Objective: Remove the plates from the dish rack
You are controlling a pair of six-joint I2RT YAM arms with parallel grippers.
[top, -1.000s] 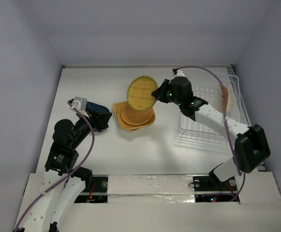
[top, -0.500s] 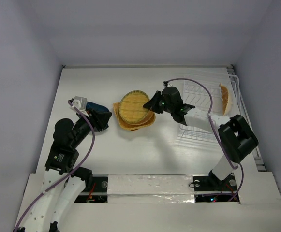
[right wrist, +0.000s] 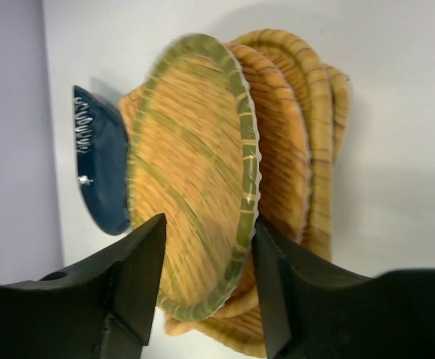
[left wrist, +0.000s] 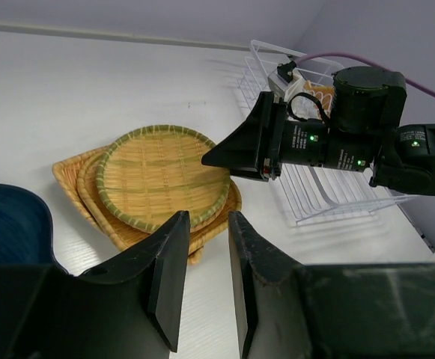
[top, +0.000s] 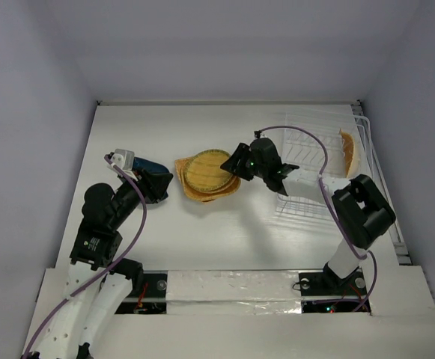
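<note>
— Where the white table (top: 277, 247) ends, what closes it in?
— Pale grey-lilac walls (top: 224, 45) on three sides. A shiny white taped strip (top: 232, 286) runs along the near edge by the arm bases.
— And the plates?
— A stack of orange-tan woven plates (top: 202, 193) lies mid-table. On top sits a round woven plate with a green rim (top: 206, 170). The right gripper (top: 237, 160) is open around its right edge, one finger on either side of the rim.
— The rack?
— The clear wire-tined dish rack (top: 307, 202) stands at the right. One orange-tan woven plate on edge (top: 349, 153) is at its far right end. The right arm (top: 361, 213) crosses over the rack's left part.
— Left side?
— The left gripper (left wrist: 208, 224) hovers near the stack, fingers narrowly parted, holding nothing. A small dark blue dish (left wrist: 7, 224) lies just beside it. From above, the gripper partly hides the dish.
</note>
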